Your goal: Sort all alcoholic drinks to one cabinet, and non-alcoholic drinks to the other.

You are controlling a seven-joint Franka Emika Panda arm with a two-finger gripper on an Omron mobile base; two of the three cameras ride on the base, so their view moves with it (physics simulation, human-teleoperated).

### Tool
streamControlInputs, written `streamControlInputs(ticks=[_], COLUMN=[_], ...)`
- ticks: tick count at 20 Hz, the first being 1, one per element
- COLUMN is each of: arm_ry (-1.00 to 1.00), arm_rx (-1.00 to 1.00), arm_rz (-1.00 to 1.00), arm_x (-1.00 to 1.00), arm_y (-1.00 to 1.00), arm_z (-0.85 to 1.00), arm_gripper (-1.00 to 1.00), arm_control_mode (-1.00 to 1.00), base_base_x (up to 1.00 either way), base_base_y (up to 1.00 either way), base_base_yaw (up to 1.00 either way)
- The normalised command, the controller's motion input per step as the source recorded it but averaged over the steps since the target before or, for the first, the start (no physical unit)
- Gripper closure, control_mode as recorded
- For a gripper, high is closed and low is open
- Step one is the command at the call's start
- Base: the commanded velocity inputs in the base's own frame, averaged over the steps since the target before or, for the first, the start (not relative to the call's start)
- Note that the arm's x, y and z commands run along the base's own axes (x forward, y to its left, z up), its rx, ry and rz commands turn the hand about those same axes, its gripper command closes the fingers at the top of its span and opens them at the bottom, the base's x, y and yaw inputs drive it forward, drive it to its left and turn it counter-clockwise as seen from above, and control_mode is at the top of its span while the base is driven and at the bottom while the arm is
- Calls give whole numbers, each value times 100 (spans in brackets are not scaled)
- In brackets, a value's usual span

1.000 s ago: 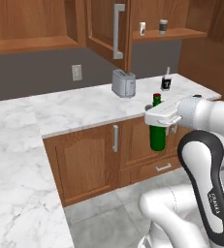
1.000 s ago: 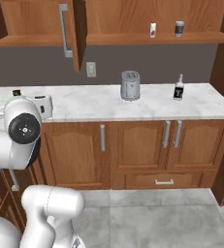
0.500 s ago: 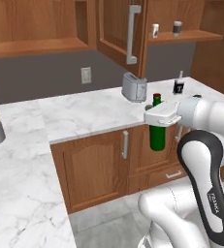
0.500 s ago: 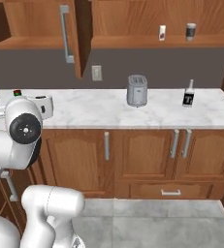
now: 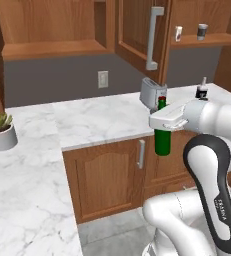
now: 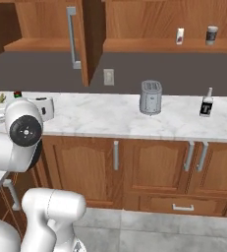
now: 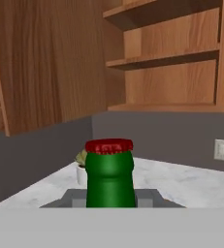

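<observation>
Green glass bottle (image 5: 162, 141) with its red cap is hanging upright in the gripper (image 5: 163, 120), whose jaws are clamped on its neck, held in the air in front of the counter (image 5: 87, 120) edge, right of centre. Since the earlier frames the base is driving, so the toaster (image 5: 152, 93) and cabinets are sliding rightward.

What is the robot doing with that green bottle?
The robot's gripper is shut on the green bottle with the red cap, holding it upright in the air in front of the counter. A coffee cup and a small white carton sit on the open cabinet shelf, and another bottle waits by the toaster.
</observation>
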Motion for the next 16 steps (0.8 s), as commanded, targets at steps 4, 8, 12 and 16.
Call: streamControlInputs(ticks=[4,8,12,16], arm_ry=[0,0,0,0], arm_rx=[0,0,0,0], arm_rz=[0,0,0,0], arm_x=[0,0,0,0], arm_y=[0,0,0,0], arm_z=[0,0,0,0], arm_gripper=[100,100,100,100], arm_control_mode=[100,100,100,100], base_base_x=[50,42,36,31], base_base_y=[0,0,0,0], base_base_yaw=[17,16,18,19])
